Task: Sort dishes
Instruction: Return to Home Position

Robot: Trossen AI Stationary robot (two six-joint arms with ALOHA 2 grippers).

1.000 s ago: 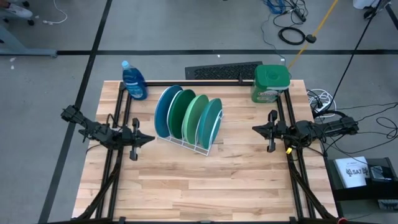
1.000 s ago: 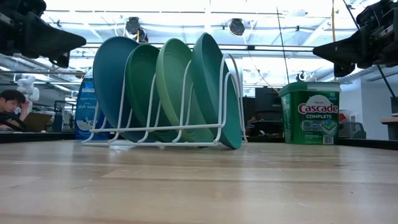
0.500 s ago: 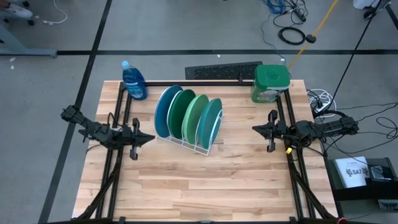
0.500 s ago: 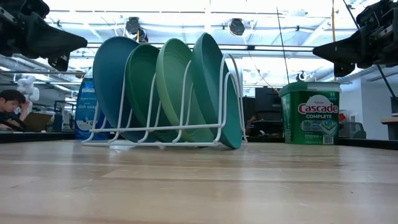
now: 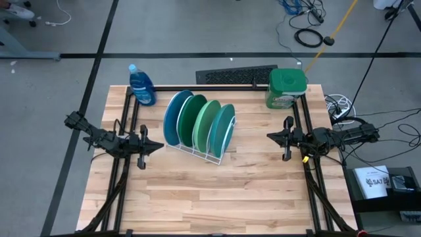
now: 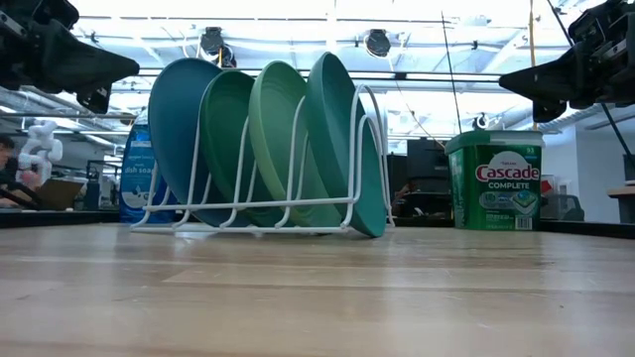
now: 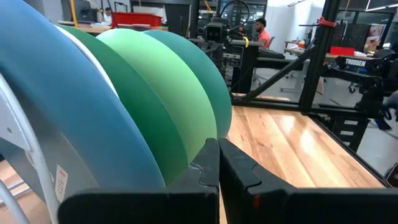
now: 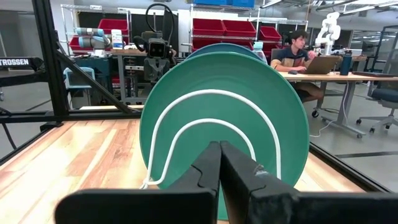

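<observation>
Plates: four round, flat, smooth plastic discs are standing on edge in one row, in the order blue plate [image 5: 171,117], dark green plate [image 5: 189,118], light green plate [image 5: 205,123], teal plate [image 5: 223,128]. All are tilting the same way, with their faces close together.
Rack: the white wire rack [image 5: 197,153] is holding all four plates near the middle of the table's far half. Thin looped wires are arching across the teal plate's face (plainest from the right wrist).
Left gripper: the left gripper [image 5: 158,146] is hanging above the table's left side, near the blue plate but apart from it. Its dark fingers are pressing together on nothing.
Right gripper: the right gripper [image 5: 270,136] is hanging above the right side, well apart from the teal plate. Its fingers are likewise meeting, with nothing between them.
Tub: a squat green-lidded tub [image 5: 287,89] with a printed label is sitting at the far right corner. Its lid is covering whatever is inside.
Bottle: a blue soap bottle [image 5: 141,86] is standing upright at the far left corner.
Table: the table [image 5: 217,194] is showing a pale wood-plank top, with black frame rails running along both sides.
Room: grey flooring with dark tape lines is surrounding the table, and cables [image 5: 308,36] are lying coiled beyond it. A person [image 8: 297,53] is sitting at a desk with a laptop.
</observation>
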